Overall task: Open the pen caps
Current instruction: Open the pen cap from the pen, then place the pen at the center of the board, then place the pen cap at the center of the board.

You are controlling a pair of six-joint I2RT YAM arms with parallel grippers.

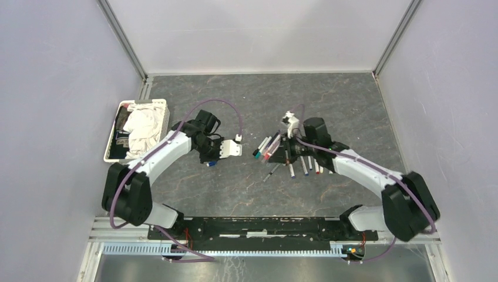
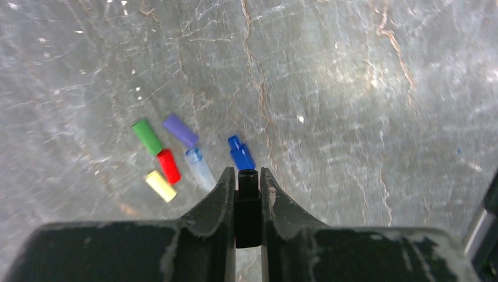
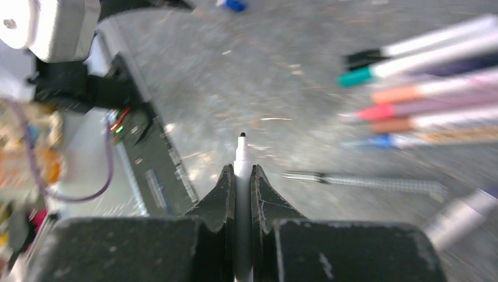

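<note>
My left gripper is shut on a black pen cap, held just above the table. Several loose caps lie ahead of it: green, purple, red, yellow, a pale clear one and blue. My right gripper is shut on a white pen whose bare black tip sticks out past the fingers. Several capped pens lie to its right. From above, the left gripper and right gripper flank the pen pile.
A white basket holding a white cloth stands at the left of the table. An uncapped grey pen lies near the right gripper. The arms' base rail runs along the near edge.
</note>
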